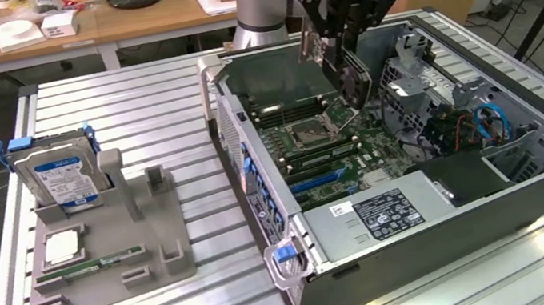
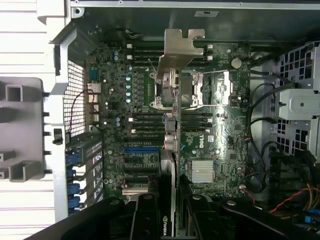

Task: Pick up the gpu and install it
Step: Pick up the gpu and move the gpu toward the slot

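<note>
You have the gpu point(image 1: 351, 80) point(image 2: 172, 125) in the gripper point(image 1: 333, 40) point(image 2: 170, 210). The fingers point(image 2: 145, 220) are pressed in on either face of the card and pinch it near one end. The card hangs downward from them, and its silver bracket is at the end away from the gripper.

In the exterior view the card is held over the far part of the open computer case point(image 1: 416, 252) point(image 2: 150, 10), with its lower end above the CPU socket point(image 1: 310, 132) point(image 2: 200, 90). It looks clear of the motherboard point(image 1: 344, 162) point(image 2: 220, 130), and it is not seated in any slot. In the wrist view you see it edge-on, running across the socket and the rows of memory slots.

The blue expansion slot point(image 1: 314, 182) point(image 2: 142, 150) lies nearer than the socket and has nothing in it. The drive cage point(image 1: 406, 76) stands just to the exterior view's right of the card.

The case lies on its side on the slatted table point(image 1: 135, 100). To the exterior view's left, well apart from the case, a grey holder point(image 1: 156, 243) point(image 2: 20, 130) rests on the table. In it a hard drive point(image 1: 62, 177) with a blue-and-white label stands upright at the far end, and a narrow green memory stick point(image 1: 89, 266) lies flat nearer to you.
</note>
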Robot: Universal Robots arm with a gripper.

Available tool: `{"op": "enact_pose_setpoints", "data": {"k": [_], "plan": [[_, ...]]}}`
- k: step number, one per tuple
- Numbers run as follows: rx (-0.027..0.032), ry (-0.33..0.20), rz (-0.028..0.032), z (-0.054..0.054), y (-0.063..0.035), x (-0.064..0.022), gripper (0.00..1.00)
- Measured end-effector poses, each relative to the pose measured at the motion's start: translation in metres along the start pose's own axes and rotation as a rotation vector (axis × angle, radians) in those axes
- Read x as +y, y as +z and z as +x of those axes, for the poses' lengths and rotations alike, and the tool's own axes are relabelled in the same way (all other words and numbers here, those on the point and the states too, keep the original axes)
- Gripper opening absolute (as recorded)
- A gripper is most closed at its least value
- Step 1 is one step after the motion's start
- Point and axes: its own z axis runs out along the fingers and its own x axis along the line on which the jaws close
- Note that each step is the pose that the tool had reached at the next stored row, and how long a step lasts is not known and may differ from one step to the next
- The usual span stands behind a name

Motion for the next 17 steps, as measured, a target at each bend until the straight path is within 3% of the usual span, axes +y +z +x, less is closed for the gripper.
{"op": "enact_pose_setpoints", "data": {"k": [17], "plan": [[0.0,0.0,0.0,-0.033,0.0002,0.0008,0.26]]}}
